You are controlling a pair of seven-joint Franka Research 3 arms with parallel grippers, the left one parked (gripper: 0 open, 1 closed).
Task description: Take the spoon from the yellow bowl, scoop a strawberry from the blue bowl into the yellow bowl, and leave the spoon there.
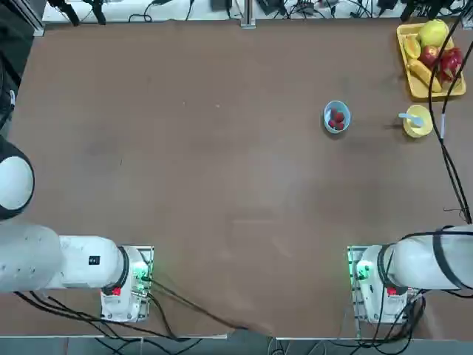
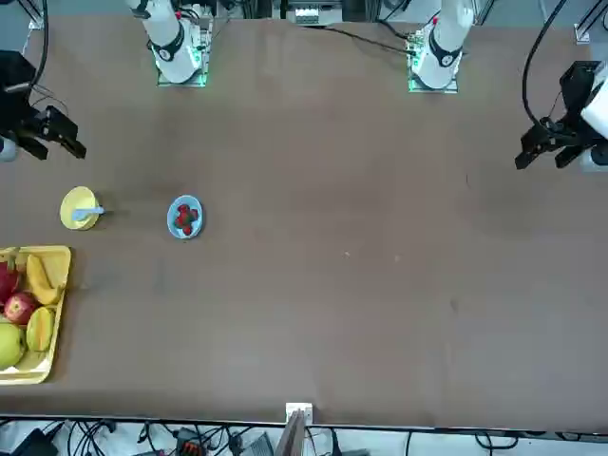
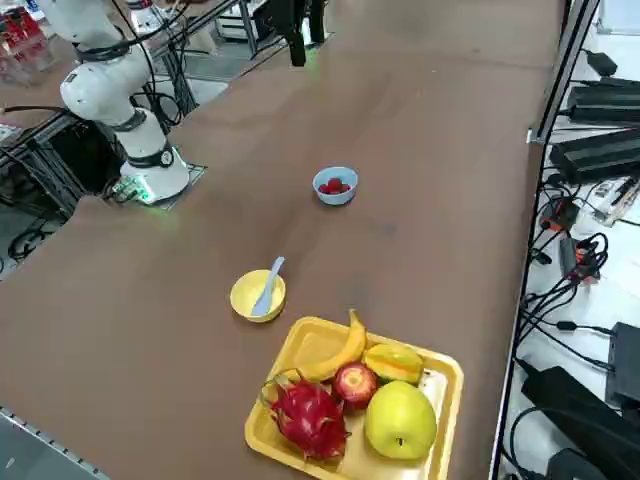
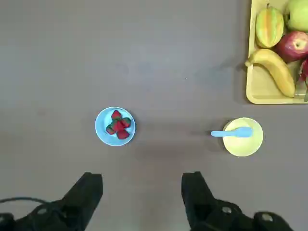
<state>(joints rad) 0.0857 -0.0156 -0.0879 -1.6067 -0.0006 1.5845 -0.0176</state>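
The small yellow bowl [image 4: 243, 147] stands on the brown table with the pale blue spoon [image 4: 232, 133] lying in it, handle sticking out over the rim toward the blue bowl [image 4: 100, 126]. Red strawberries [image 4: 118, 126] fill the blue bowl. My right gripper [image 4: 142, 185] hangs open and empty high above the table, on the robot's side of both bowls and touching neither. From overhead the blue bowl [image 1: 327, 112] sits left of the yellow bowl [image 1: 420, 129] and spoon [image 1: 409, 117]. In the front view the gripper [image 2: 59, 150] hovers behind the yellow bowl [image 2: 74, 218].
A rectangular yellow fruit tray [image 1: 414, 87] with a banana, apple, dragon fruit and other fruit lies at the far right corner, just beyond the yellow bowl. A black cable [image 1: 443, 96] hangs over that corner. Bare tabletop stretches left of the blue bowl.
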